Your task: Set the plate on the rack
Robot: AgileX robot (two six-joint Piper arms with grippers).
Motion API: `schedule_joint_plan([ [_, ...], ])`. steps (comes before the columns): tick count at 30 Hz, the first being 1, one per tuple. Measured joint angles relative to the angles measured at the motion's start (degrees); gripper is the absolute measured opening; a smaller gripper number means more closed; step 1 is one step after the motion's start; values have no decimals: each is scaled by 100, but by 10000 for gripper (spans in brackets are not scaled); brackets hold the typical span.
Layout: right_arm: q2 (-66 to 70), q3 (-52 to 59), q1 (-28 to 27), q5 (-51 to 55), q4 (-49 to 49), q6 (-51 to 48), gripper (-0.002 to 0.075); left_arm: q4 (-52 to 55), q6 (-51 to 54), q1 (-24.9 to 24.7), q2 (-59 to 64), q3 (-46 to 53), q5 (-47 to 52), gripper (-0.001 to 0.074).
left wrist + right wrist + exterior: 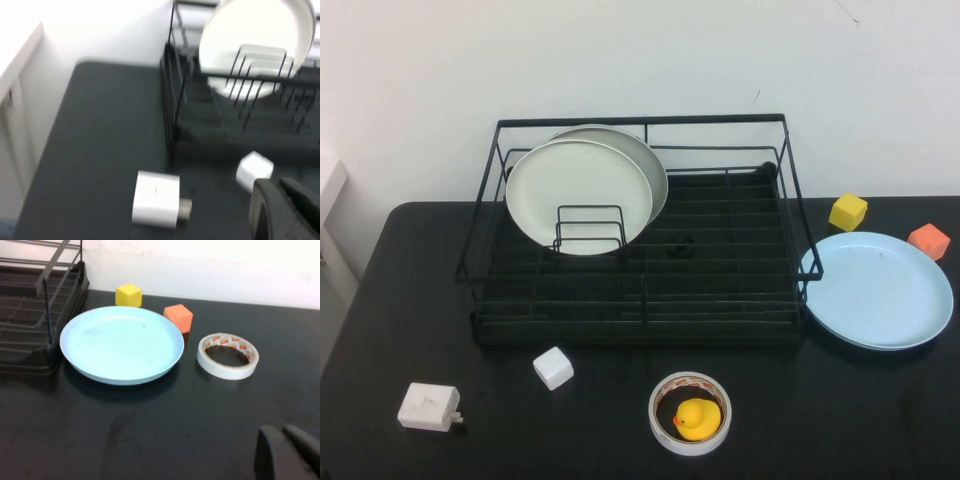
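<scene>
Black and matte, the worktop point(840, 420) sits against a plain white wall, and the job on it has not begun. The light-blue plate point(878, 289) lies flat on the worktop just beside the right end of the black wire rack point(642, 300), its rim close to the rack's corner post but outside the railing. Inside the rack, a cream-white plate point(578, 196) and a grey-rimmed plate point(655, 165) lean upright by the small wire divider point(590, 228); the floor to their right is free.

Neither arm appears in the high view. The left pincer point(280, 210) hangs low near a white cube point(253, 170) and a white charger point(156, 198); the right pincer point(285, 452) hovers well short of the plate. Whether either is released or clenched, I cannot tell.

Everything remains: reaching, gripping the rim, lifting over the railing, setting down.
</scene>
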Motion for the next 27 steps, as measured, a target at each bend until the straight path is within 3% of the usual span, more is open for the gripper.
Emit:
schedule_joint_plan([
  [4,0,64,0,-484,-35,0,-2,76,3,0,0,12,-1009,-3],
  [11,0,64,0,-2661,-60,0,-2,116,3,0,0,12,-3794,-3],
  [16,0,64,0,-3849,-63,55,-2,116,13,0,-1,12,-5072,-3],
  [20,0,64,0,-4308,-50,96,-2,125,13,0,-1,12,-5588,-3],
  [27,0,64,0,-4461,-26,97,-2,129,13,0,-1,12,-5479,-3],
])
